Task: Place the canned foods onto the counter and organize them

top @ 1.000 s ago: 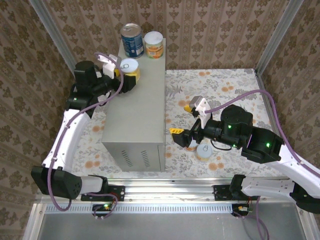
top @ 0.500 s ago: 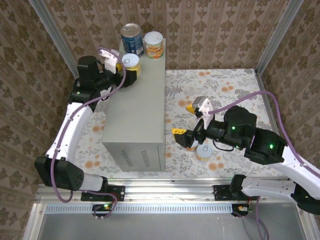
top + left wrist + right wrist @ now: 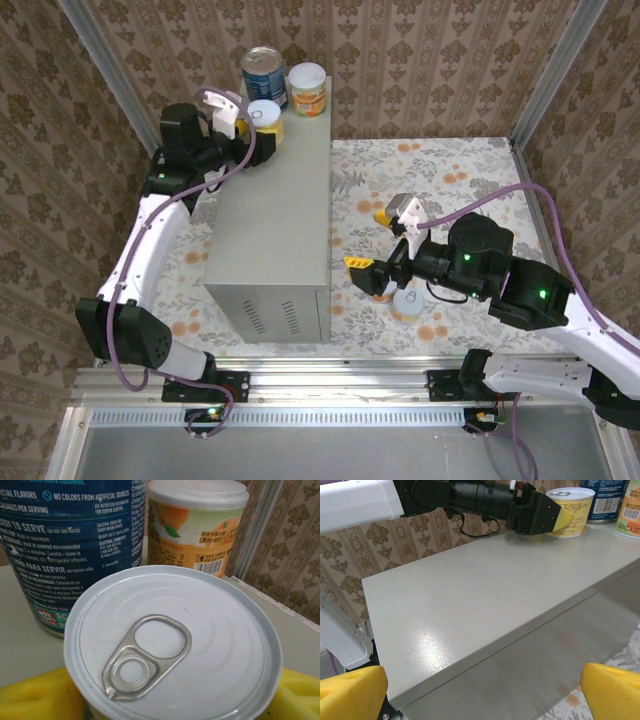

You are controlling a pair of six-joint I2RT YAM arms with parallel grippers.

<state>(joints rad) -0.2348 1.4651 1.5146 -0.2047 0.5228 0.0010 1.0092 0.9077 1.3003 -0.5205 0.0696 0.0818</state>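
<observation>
At the upper left of the top view, the left gripper [image 3: 260, 132] grips an upright yellow-labelled can [image 3: 264, 113] at the table's [image 3: 275, 220] far end, just short of the blue can [image 3: 264, 80], while the right gripper [image 3: 368, 240] gapes empty near a floor can [image 3: 407, 303].

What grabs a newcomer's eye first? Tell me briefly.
The tall grey counter dominates the left, the left gripper clamped on a pale-lidded can at its far end beside the blue can and orange can. The right gripper gapes over the floral floor near two cans.
</observation>
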